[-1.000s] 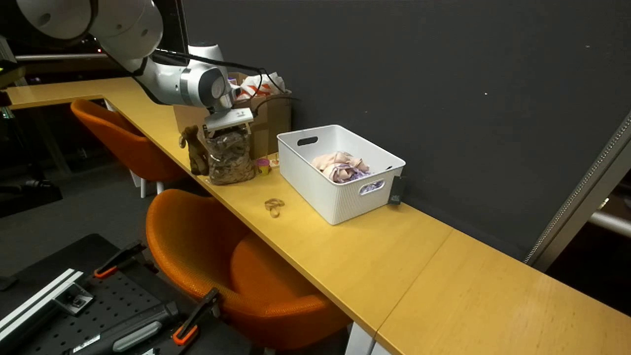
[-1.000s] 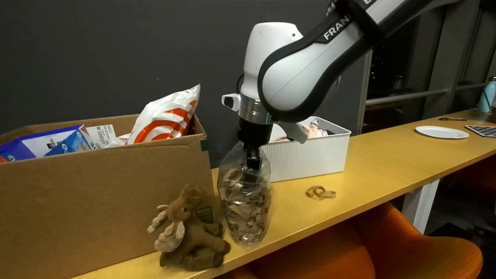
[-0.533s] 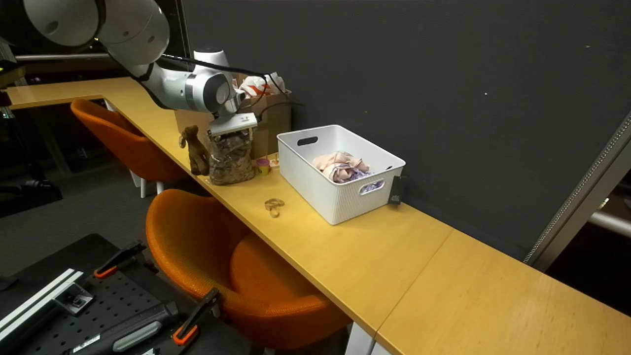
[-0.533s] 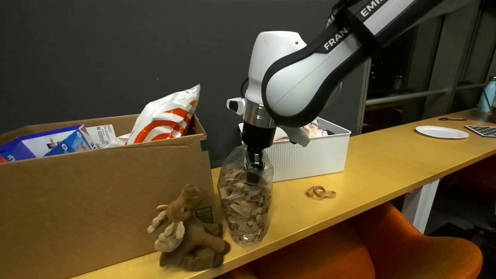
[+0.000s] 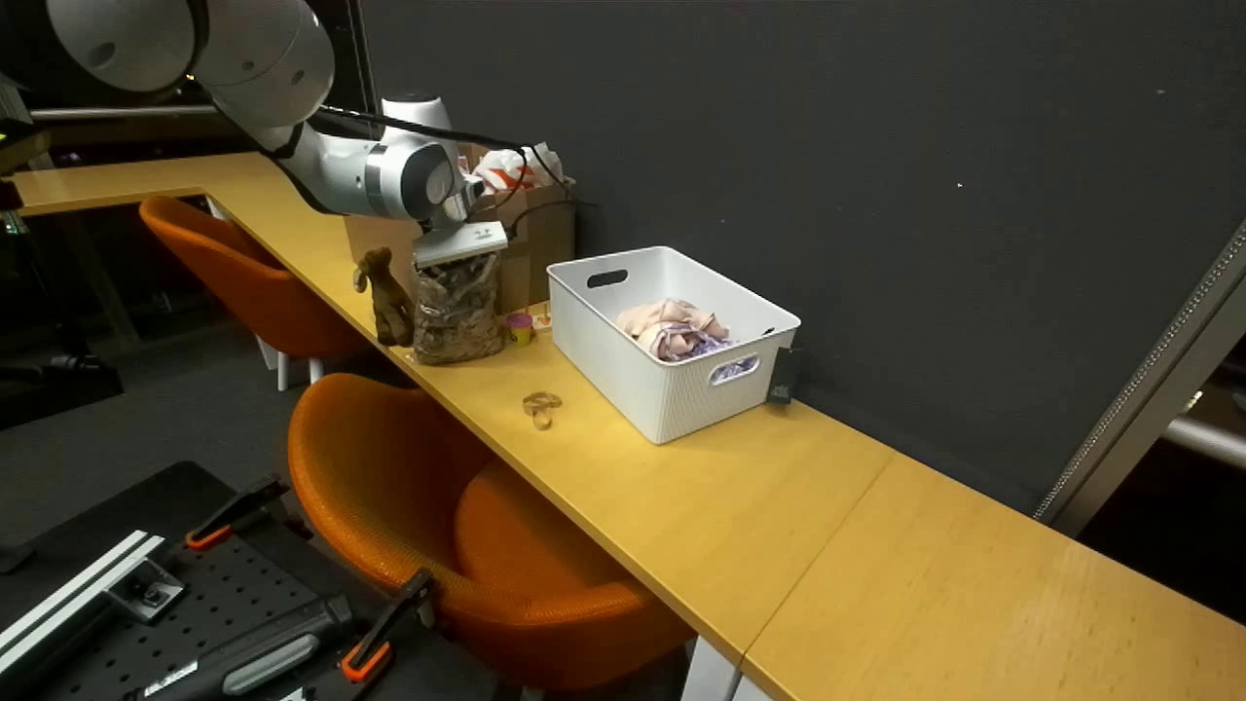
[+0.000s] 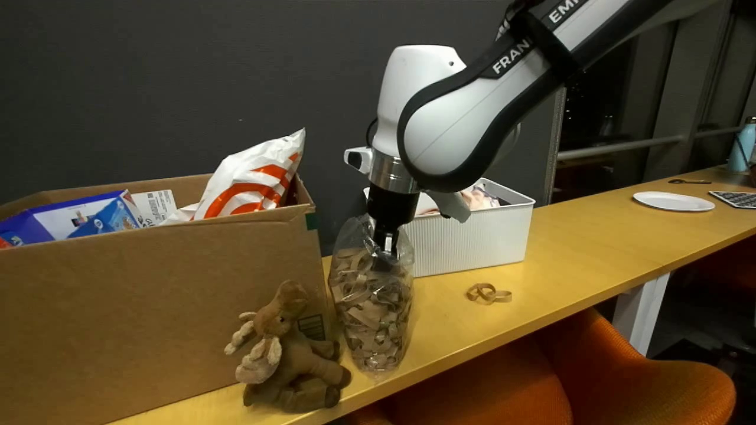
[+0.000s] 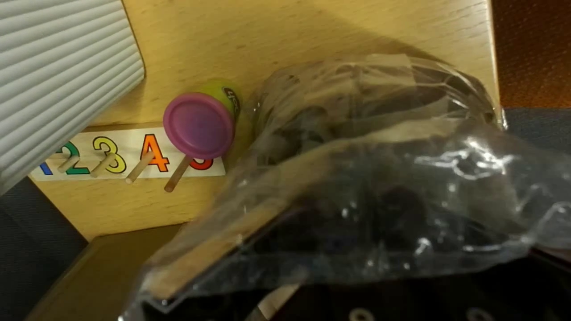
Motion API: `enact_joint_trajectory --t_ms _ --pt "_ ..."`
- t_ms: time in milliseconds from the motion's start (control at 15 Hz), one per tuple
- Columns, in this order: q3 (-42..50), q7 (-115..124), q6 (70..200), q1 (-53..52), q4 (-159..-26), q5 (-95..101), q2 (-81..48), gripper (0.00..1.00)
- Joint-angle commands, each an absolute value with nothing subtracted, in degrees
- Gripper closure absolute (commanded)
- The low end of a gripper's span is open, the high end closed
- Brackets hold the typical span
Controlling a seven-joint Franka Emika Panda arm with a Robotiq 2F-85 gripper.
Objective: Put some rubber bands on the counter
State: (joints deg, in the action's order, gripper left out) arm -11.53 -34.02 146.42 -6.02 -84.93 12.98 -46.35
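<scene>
Around and below the jaws, rubber bands [image 6: 369,321] are filling the upright clear bag [image 6: 353,232], which is hiding how wide the gripper [image 6: 384,264] is standing and any hold. Farther off, loose bands [image 6: 489,297] are lying on the counter [image 6: 582,254].

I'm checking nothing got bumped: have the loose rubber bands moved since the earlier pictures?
No: in both exterior views, the loose rubber bands lie where they did beside the white bin.

The white arm [image 6: 452,127] has black, white-lettered trim [image 6: 512,58].
</scene>
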Motion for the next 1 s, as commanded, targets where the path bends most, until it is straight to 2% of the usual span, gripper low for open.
enact_joint_trajectory --t_ms 0,933 --pt "-12.36 -34.43 147.1 -5.41 -85.2 12.17 -44.97 1.0" --pt "-11.55 -28.25 147.69 -5.83 -94.02 12.27 -28.28 0.98"
